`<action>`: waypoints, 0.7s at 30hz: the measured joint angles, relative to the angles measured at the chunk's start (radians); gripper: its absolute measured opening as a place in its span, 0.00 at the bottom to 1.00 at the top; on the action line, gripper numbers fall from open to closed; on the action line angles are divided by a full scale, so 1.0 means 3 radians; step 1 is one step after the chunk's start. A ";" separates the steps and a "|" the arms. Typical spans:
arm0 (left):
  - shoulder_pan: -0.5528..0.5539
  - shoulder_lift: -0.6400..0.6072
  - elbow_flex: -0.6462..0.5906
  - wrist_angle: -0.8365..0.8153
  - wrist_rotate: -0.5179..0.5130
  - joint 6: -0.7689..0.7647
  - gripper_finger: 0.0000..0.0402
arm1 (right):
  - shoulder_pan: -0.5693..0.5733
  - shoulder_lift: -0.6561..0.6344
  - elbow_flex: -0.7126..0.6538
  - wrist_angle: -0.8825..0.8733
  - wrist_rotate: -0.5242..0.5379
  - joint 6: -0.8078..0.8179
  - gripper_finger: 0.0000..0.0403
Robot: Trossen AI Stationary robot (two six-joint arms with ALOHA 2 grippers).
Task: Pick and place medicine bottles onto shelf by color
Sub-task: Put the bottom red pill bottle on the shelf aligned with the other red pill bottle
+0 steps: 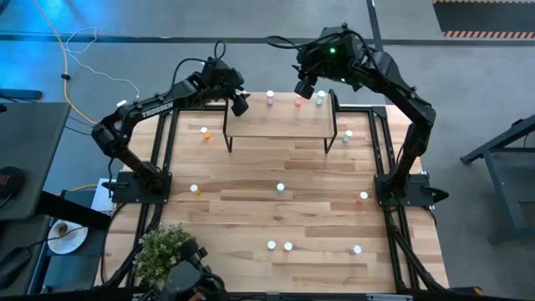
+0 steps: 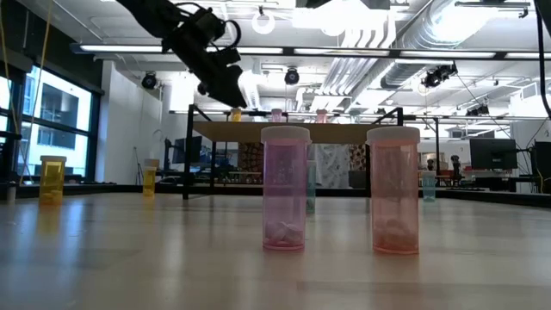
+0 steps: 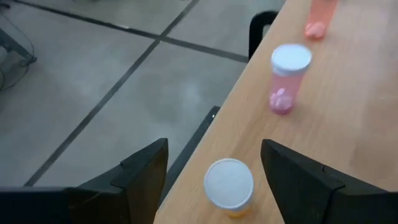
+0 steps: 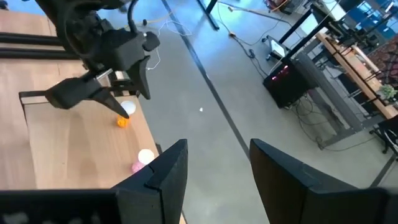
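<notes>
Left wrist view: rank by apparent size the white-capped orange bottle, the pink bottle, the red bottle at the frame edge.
1. Orange bottle, nearest, between the open left end effector fingers.
2. Pink bottle, close to it in apparent size; nearness favours the orange one.
3. Red bottle: cropped by the frame, farthest, so its rank is unsure.

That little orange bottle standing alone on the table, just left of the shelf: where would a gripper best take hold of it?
Likely from straight above, with the fingers closing on the round sides just under the white cap. The orange bottle stands upright with bare table around it, and the shelf is off to one side, so nothing blocks a downward reach.
</notes>
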 joint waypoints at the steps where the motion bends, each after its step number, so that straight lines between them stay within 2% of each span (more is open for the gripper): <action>1: -0.0001 -0.0029 0.0000 -0.0001 0.0004 0.0015 0.61 | 0.0000 -0.0029 0.0001 -0.0015 0.0008 0.0000 0.41; 9: -0.0015 -0.0253 0.0000 0.0001 0.0010 0.0059 0.61 | 0.0000 -0.0280 0.0006 -0.0257 0.0016 0.0211 0.41; 21: -0.0191 -0.0672 0.0000 -0.0154 -0.0014 -0.0090 0.61 | 0.0002 -0.0362 0.0006 -0.1214 -0.0102 0.0845 0.41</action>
